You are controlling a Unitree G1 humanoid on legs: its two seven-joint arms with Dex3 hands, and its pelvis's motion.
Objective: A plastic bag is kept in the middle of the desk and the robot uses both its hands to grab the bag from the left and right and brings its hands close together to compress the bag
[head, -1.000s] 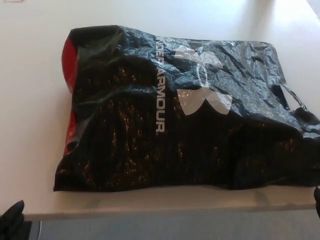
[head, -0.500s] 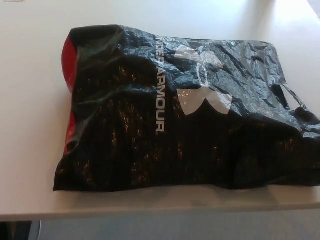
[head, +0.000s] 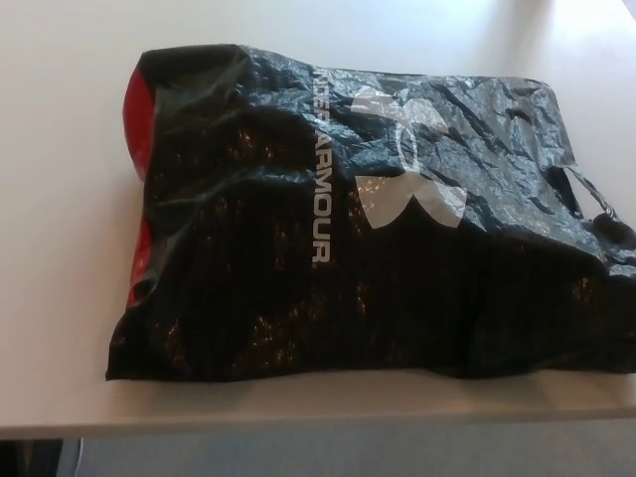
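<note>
Bag (head: 328,229): black plastic, crinkled, white logo, red at left edge; lies flat on desk (head: 60,199), near front edge. Neither robot hand in view.

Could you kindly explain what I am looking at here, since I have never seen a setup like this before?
This is a single view from a camera on a humanoid robot's head, looking down at the work before it. A white desk carries a crinkled black plastic bag printed with a silver Under Armour logo. Red lining shows at the bag's left edge, and a loop handle sticks out on the right. The robot has two black three-fingered hands, but neither shows at this moment, so nothing is held and the bag lies flat.
</note>
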